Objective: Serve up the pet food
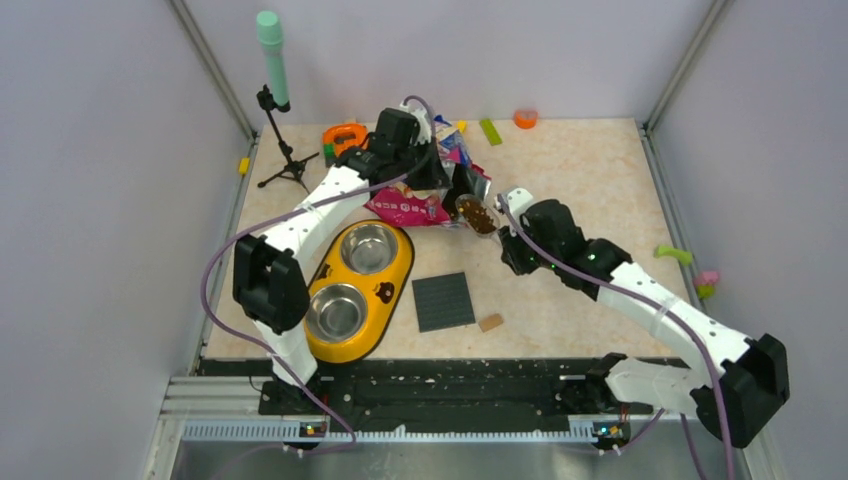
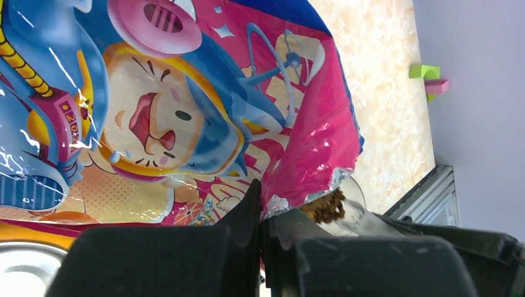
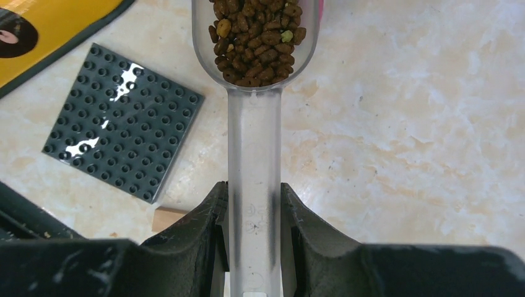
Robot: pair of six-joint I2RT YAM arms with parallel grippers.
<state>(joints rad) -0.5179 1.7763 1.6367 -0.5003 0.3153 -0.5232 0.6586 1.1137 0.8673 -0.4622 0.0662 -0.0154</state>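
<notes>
The blue-pink cartoon-cat bag lies at the back middle of the table; it fills the left wrist view. My left gripper is shut on the bag's open edge. My right gripper is shut on the handle of a clear plastic scoop. The scoop's bowl holds a heap of brown kibble, the pet food, just at the bag's mouth; the kibble also shows in the left wrist view. A yellow double bowl stand holds two steel bowls with no food in them.
A dark grey studded baseplate and a small tan block lie right of the bowl stand; both show in the right wrist view, the plate and the block. A tripod with a green tube stands back left. Small toys lie along the back and right edges.
</notes>
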